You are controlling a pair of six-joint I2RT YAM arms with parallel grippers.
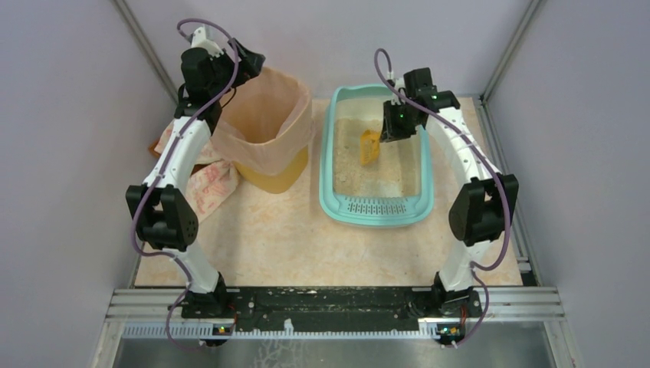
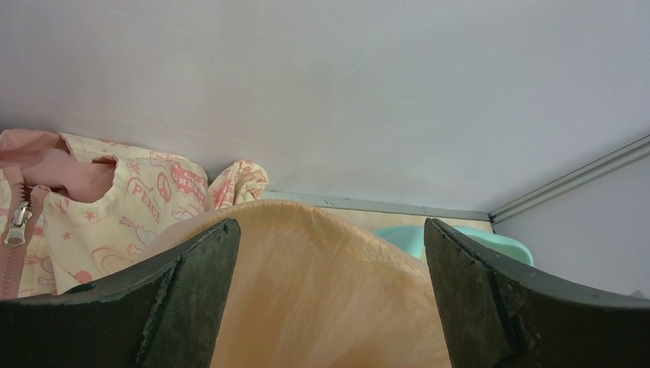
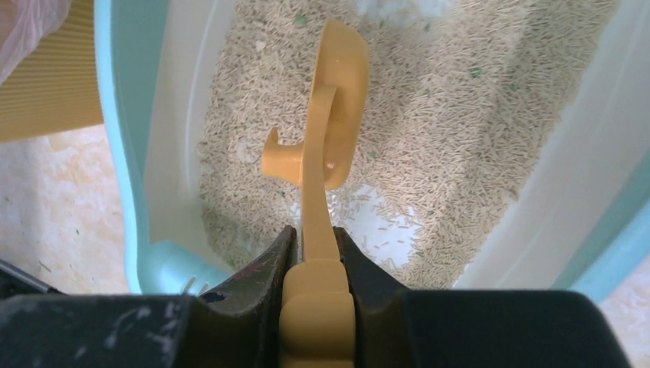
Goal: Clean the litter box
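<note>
The teal litter box [image 1: 331, 165] sits at the right of the table, its slotted grille at the near end, beige litter [image 1: 398, 165] inside. My right gripper [image 1: 392, 132] is shut on the handle of a yellow scoop [image 1: 369, 147], held over the litter. In the right wrist view my gripper [image 3: 315, 239] pinches the scoop's handle; the scoop [image 3: 337, 92] hangs over the litter [image 3: 460, 138] and a bare white patch of the box floor [image 3: 383, 226]. My left gripper [image 1: 247, 60] is open and empty above the bin's rim; in the left wrist view it [image 2: 329, 230] straddles the peach liner [image 2: 322, 299].
A round yellow bin [image 1: 276, 178] with a peach bag liner [image 1: 264, 123] stands left of the litter box. A pink-printed cloth [image 1: 201, 180] lies by the left wall, also seen in the left wrist view [image 2: 100, 207]. Walls close in the table at the back and sides.
</note>
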